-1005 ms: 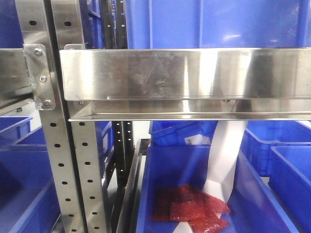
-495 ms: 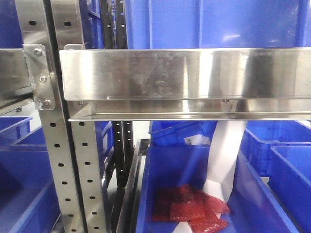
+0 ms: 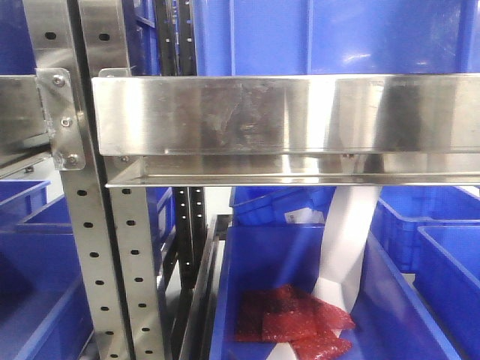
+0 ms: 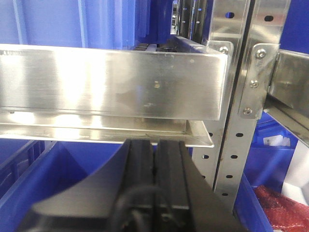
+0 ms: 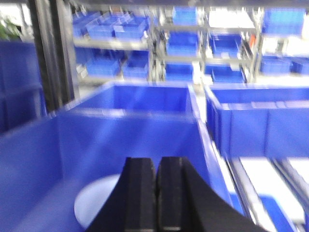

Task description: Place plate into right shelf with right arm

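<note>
Right gripper [image 5: 156, 193] — fingers pressed together, holding nothing — hangs above the white plate [image 5: 96, 205], which lies just below-left in a blue bin [image 5: 96, 140].

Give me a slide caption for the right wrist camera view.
Right claw shut above a white plate lying inside a blue bin, with more bin-filled racks blurred behind.
</note>
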